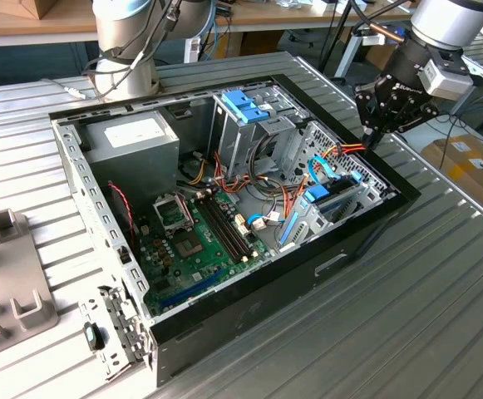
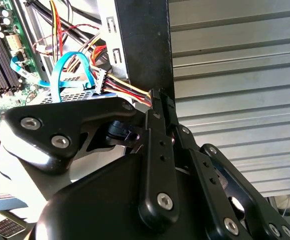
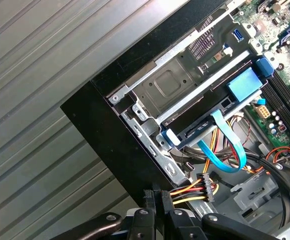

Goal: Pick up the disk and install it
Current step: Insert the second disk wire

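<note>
The disk (image 1: 334, 199) lies flat in the low bay at the front corner of the open computer case (image 1: 224, 349), its blue side rail (image 3: 244, 85) showing. In the first wrist view the disk (image 3: 199, 127) sits under a metal bracket. A blue data cable (image 3: 224, 150) loops above the disk's end. My gripper (image 1: 371, 137) hovers over the case's corner on the exterior view's right, just beyond the disk. In both wrist views the fingers (image 3: 157, 200) are pressed together on the red, yellow and black wires of a power cable (image 3: 192, 192), whose connector (image 2: 100, 80) hangs free.
The case holds a motherboard (image 1: 195, 237), a grey power supply box (image 1: 133, 137) and a tall metal cage with a blue top (image 1: 245, 108). Loose cables cross its middle. A second arm's base (image 1: 125, 50) stands behind the case. Grey fixtures (image 1: 8, 274) lie at the exterior view's left.
</note>
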Tool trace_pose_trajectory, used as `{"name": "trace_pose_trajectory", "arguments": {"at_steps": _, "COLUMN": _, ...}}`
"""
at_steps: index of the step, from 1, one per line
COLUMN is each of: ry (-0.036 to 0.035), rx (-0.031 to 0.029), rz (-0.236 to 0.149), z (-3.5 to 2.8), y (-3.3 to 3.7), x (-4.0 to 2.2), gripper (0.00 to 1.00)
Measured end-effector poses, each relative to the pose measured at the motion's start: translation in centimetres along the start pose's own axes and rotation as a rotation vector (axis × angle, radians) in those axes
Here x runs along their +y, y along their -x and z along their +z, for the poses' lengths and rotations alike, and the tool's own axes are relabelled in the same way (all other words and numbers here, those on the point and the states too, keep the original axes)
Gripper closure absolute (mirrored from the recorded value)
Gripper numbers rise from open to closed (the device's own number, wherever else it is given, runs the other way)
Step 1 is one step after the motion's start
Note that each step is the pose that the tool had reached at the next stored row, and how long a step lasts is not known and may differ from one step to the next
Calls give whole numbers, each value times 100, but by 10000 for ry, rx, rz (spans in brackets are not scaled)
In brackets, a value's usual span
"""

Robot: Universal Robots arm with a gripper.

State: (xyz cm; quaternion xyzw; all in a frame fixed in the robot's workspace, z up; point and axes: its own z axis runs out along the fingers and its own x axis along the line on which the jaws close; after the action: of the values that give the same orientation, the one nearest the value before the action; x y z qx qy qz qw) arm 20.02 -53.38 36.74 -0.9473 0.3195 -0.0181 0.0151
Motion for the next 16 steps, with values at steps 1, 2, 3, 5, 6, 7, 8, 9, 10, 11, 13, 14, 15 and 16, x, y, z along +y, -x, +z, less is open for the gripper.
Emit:
{"name": "trace_pose_trajectory", "arguments": {"at_steps": 1, "ry": 0, "rx": 0, "rz": -1, "z": 0, "y": 0, "x": 0, "gripper": 84}}
{"name": "trace_pose_trajectory", "arguments": {"at_steps": 2, "ry": 0, "rx": 0, "rz": -2, "z": 0, "y": 0, "x": 0, "gripper": 84}}
{"name": "trace_pose_trajectory", "arguments": {"at_steps": 3, "ry": 0, "rx": 0, "rz": -2, "z": 0, "y": 0, "x": 0, "gripper": 84}}
{"name": "trace_pose_trajectory", "arguments": {"at_steps": 5, "ry": -1, "rx": -2, "rz": -2, "z": -4, "y": 0, "x": 0, "gripper": 84}}
{"name": "trace_pose_trajectory", "arguments": {"at_steps": 6, "ry": 0, "rx": -1, "rz": -2, "z": -10, "y": -1, "x": 0, "gripper": 84}}
{"name": "trace_pose_trajectory", "arguments": {"at_steps": 7, "ry": 0, "rx": -1, "rz": -2, "z": -16, "y": -1, "x": 0, "gripper": 84}}
{"name": "trace_pose_trajectory", "arguments": {"at_steps": 8, "ry": 0, "rx": 0, "rz": -2, "z": -33, "y": -1, "x": -1, "gripper": 84}}
{"name": "trace_pose_trajectory", "arguments": {"at_steps": 9, "ry": -2, "rx": 1, "rz": -2, "z": -47, "y": -1, "x": -2, "gripper": 84}}
{"name": "trace_pose_trajectory", "arguments": {"at_steps": 10, "ry": -3, "rx": -1, "rz": -3, "z": -47, "y": -1, "x": -2, "gripper": 84}}
{"name": "trace_pose_trajectory", "arguments": {"at_steps": 11, "ry": -3, "rx": 0, "rz": -3, "z": -48, "y": -1, "x": -2, "gripper": 84}}
{"name": "trace_pose_trajectory", "arguments": {"at_steps": 13, "ry": 0, "rx": 4, "rz": -2, "z": -51, "y": 16, "x": 11, "gripper": 84}}
{"name": "trace_pose_trajectory", "arguments": {"at_steps": 14, "ry": -1, "rx": 2, "rz": -2, "z": -51, "y": 31, "x": 23, "gripper": 84}}
{"name": "trace_pose_trajectory", "arguments": {"at_steps": 15, "ry": -1, "rx": 3, "rz": -2, "z": -52, "y": 47, "x": 35, "gripper": 84}}
{"name": "trace_pose_trajectory", "arguments": {"at_steps": 16, "ry": -3, "rx": 5, "rz": -2, "z": -53, "y": 68, "x": 50, "gripper": 84}}
